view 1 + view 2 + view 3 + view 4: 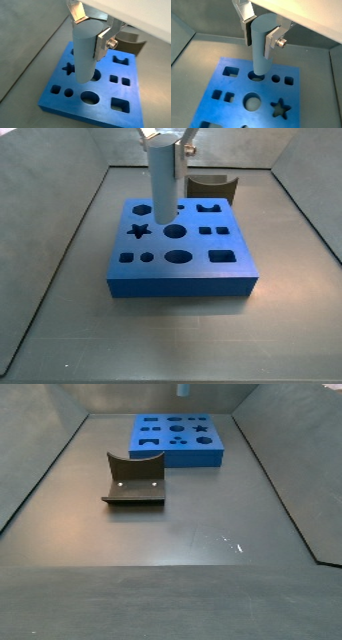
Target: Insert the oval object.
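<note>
My gripper is shut on the top of the oval object, a smooth pale grey-blue peg, and holds it upright. The gripper and the peg show in both wrist views. Below lies the blue block with shaped holes. The peg's lower end hangs in the air well above the block. In a side view the peg hangs from the gripper over the block.
The dark fixture stands on the grey floor in front of the block in a side view, and behind the block in the other. Grey walls enclose the floor on the sides.
</note>
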Robot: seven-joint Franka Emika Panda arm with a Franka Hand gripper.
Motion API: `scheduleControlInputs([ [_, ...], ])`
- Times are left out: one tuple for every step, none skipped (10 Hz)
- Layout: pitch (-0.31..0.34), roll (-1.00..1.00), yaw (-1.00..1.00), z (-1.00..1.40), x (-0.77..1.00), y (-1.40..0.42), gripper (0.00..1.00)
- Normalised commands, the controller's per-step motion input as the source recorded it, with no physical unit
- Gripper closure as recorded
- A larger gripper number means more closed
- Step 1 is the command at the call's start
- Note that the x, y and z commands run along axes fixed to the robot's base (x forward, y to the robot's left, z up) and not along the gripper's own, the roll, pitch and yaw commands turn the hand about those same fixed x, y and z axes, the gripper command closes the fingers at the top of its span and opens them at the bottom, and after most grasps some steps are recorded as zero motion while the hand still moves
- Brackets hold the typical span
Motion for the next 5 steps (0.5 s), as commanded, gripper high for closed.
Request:
scheduleControlInputs([
  [-0.039, 0.19, -0.89, 0.00, 0.06, -0.13, 1.00],
  [0.000, 0.04, -1.00, -0.13, 0.00, -0.07, 1.00],
  [0.000, 0.00, -1.00, -0.25, 0.00, -0.03, 1.00],
  [0.000, 0.00, -1.00, -0.29, 0.00, -0.01, 1.00],
  [0.010, 0.03, -1.00, -0.42, 0.00, 0.00, 1.00],
])
